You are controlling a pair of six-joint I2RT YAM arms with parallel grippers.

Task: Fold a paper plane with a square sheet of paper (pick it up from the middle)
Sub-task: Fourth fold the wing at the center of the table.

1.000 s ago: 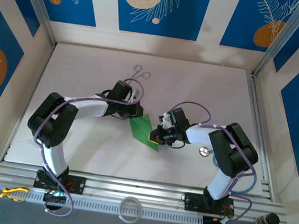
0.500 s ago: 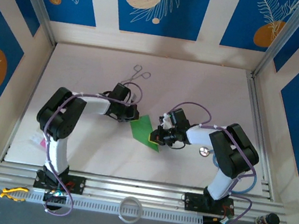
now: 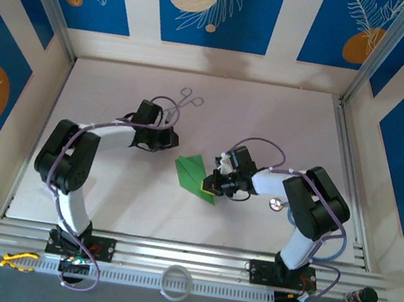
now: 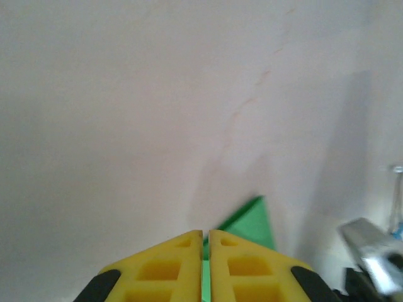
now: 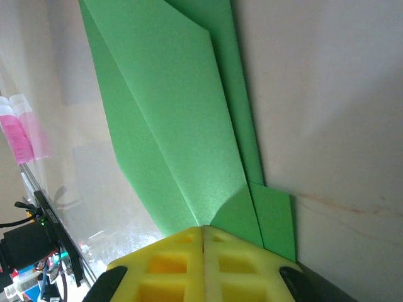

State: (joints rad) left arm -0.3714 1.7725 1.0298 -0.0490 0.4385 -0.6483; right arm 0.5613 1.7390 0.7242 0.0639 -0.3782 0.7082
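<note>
Reaching low, R gripper (image 3: 213, 187) clamped on green paper (image 3: 193, 173) edge; L gripper (image 3: 168, 141) closed empty, elbow bent, near paper.

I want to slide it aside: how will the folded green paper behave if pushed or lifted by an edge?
The folded bright green paper sheet is probably light and floppy: thin layers lying flat on the white table. A push would likely slide or buckle it, not roll it. Its sharp creases may stiffen it lengthwise.
</note>
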